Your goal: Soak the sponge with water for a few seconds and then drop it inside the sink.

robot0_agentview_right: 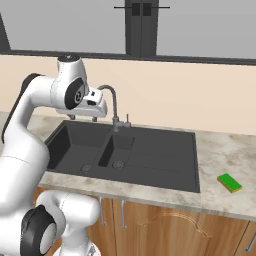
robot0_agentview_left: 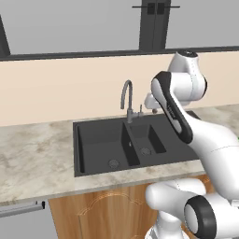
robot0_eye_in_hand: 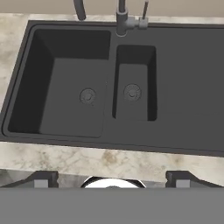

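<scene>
sponge [robot0_agentview_right: 230,183]: flat on surface [robot0_agentview_right: 220,150], lower right of right base frame, right of sink [robot0_agentview_right: 150,160], apart from it | fingers [robot0_eye_in_hand: 113,180]: released, spread wide at bottom of hand frame, holding nothing, above sink's near rim | faucet [robot0_agentview_left: 127,100]: centre of left base frame, behind the basins

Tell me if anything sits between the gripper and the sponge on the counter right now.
Nothing visible blocks the way. The sponge lies alone on the counter right of the sink, while the open gripper hovers above the basins; only bare sink top and counter lie between them.
</scene>
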